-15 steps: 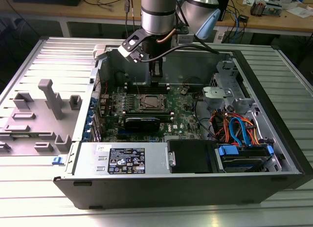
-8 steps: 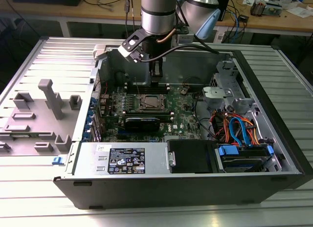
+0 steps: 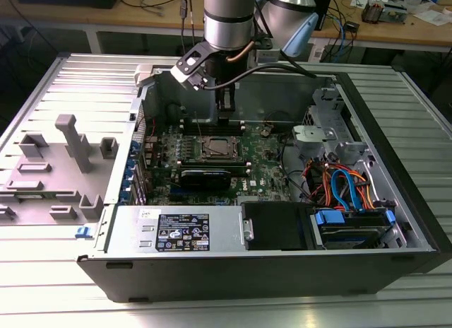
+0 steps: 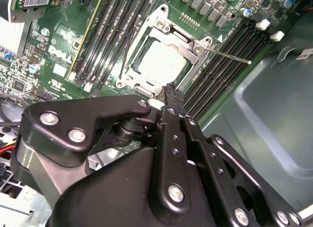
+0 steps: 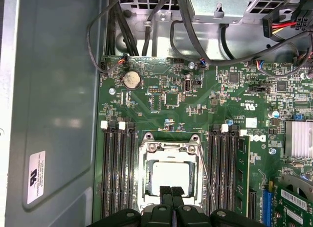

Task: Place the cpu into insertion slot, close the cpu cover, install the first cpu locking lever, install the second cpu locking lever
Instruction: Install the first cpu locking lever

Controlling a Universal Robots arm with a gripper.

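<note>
Workbenches run along the far wall behind a ribbed metal table (image 3: 42, 300), where an open computer case (image 3: 247, 271) lies on its side. Near the middle of its green board, the cpu (image 5: 170, 172) sits in the insertion slot (image 3: 214, 150) with the cpu cover (image 5: 168, 147) lying flat around it. One thin wire lever (image 4: 227, 56) stands up. The gripper (image 5: 171, 190) hangs at the socket's far edge, its fingers pressed together on nothing.

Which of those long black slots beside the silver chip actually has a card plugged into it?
The outermost slot, nearest the finned heatsink: a green card stands in it; the others look empty.
</note>
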